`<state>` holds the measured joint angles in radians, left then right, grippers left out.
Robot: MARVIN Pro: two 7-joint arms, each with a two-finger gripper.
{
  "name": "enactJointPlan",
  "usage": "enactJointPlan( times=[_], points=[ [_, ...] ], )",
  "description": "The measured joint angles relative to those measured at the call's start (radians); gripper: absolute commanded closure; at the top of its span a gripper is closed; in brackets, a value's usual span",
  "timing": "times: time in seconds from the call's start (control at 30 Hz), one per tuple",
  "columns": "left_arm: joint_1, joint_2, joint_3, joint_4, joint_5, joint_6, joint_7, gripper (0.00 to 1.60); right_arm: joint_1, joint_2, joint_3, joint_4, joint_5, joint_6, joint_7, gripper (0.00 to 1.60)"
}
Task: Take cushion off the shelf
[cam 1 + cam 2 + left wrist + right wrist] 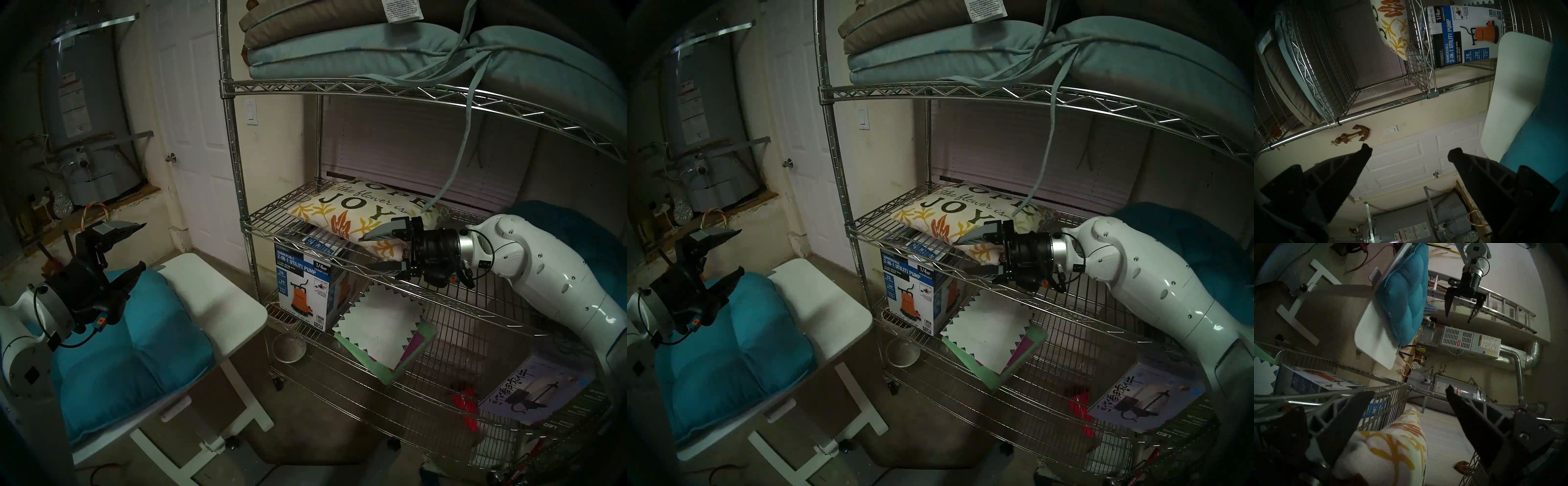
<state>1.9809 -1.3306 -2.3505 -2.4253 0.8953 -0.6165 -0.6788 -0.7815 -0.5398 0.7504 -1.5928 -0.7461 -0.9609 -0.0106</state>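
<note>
Big chrome shelf (237, 142) fills the head views, and there's the cushion (353, 212) lying flat on its middle tier, JOY lettering facing up, directly above the pump box (305, 288) one tier down. Off to the side, the white surface (217, 305) carries a teal seat cushion (135, 342). Right tool (375, 250) sits at the cushion's near corner, fingers spread wide, one above the fabric and one below it, just above the tier's edge wire. From the head views you can't judge contact; the right wrist view shows that corner (1390, 446) bulging up between the two spread fingers (1349, 416), the lower one against the fabric, nothing clamped. That same view catches the left tool (1457, 315) from afar, hanging wide apart and empty. The left wrist view sees only the cushion's left end.
</note>
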Motion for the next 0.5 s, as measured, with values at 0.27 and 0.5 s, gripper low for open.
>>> enactJointPlan(
  times=[0.27,0.5],
  points=[
    [-0.003,-0.003,0.0,0.0,0.0,-0.003,-0.003,0.0,0.014,-0.007,-0.012,0.03,-0.092,0.0,-0.051,1.6],
    [-0.005,-0.005,-0.001,0.0,0.0,-0.005,-0.005,0.0,0.026,-0.003,-0.023,0.016,-0.125,0.0,-0.086,1.6]
  ],
)
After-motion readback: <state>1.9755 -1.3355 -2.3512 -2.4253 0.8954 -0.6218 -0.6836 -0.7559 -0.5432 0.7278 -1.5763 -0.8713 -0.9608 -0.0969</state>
